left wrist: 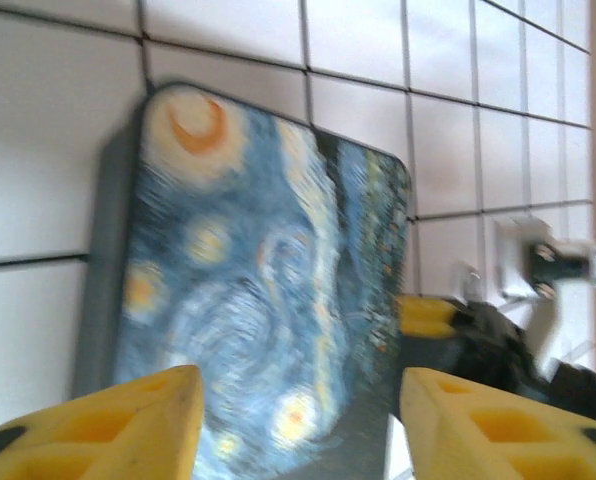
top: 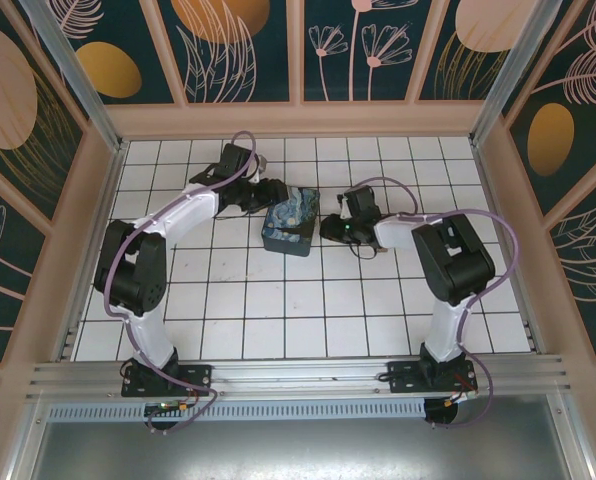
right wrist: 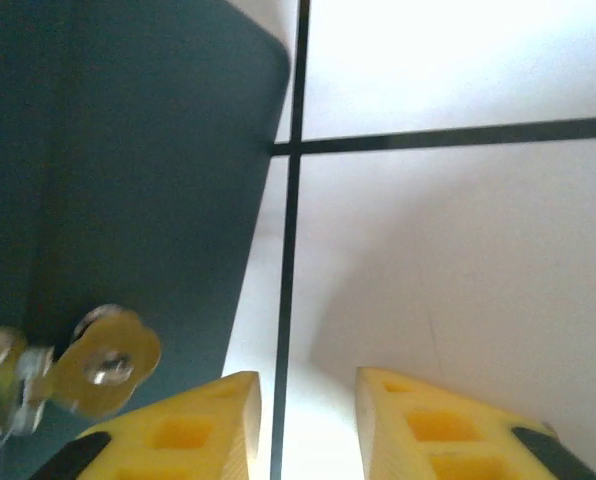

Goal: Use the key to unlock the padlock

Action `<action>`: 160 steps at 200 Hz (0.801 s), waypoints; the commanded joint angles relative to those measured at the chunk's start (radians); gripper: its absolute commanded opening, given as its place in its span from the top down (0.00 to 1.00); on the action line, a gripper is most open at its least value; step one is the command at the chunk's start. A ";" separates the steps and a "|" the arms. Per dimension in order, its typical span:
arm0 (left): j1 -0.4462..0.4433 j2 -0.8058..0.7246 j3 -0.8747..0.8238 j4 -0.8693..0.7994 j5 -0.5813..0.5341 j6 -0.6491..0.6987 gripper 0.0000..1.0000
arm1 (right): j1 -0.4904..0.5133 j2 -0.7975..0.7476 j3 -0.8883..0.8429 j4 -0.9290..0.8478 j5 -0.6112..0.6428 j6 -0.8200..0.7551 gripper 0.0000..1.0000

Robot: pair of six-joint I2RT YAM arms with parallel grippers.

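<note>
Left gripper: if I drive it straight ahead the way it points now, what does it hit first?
The box: its painted top lies right ahead of the left gripper, whose jaws stand open. How near it is I cannot tell.

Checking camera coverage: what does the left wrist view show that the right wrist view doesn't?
Left wrist, not right wrist: the left hand, open, and the box's painted lid. Right wrist, not left wrist: a small brassy piece by the box's dark side wall, too blurred to name. Both: the box, the tiled table, the right hand: one yellow fingertip in the left wrist view, open in its own.
</note>
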State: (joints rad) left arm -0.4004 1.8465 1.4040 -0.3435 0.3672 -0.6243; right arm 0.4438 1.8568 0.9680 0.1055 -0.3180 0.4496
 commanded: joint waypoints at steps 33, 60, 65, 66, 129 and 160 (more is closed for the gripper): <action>0.151 -0.183 -0.211 0.133 -0.306 0.112 0.01 | -0.126 -0.305 -0.107 -0.080 0.100 -0.140 0.01; 0.201 -0.358 -0.519 0.444 -0.617 0.253 0.01 | -0.308 -0.512 -0.300 0.125 0.272 -0.228 0.01; 0.212 -0.377 -0.562 0.493 -0.661 0.296 0.01 | -0.341 -0.541 -0.346 0.192 0.280 -0.246 0.01; 0.214 -0.380 -0.570 0.503 -0.669 0.308 0.01 | -0.348 -0.547 -0.354 0.206 0.282 -0.250 0.01; 0.296 -0.436 -1.106 1.421 -0.724 0.582 0.01 | -0.501 -0.466 -0.637 0.763 0.322 -0.350 0.01; 0.377 -0.295 -1.225 1.785 -0.633 0.517 0.01 | -0.514 -0.352 -0.782 1.212 0.281 -0.392 0.01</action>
State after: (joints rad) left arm -0.0540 1.4502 0.2501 0.9325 -0.3031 -0.1299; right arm -0.0551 1.4120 0.2523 0.8898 -0.0322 0.1078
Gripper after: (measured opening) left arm 0.988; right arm 0.990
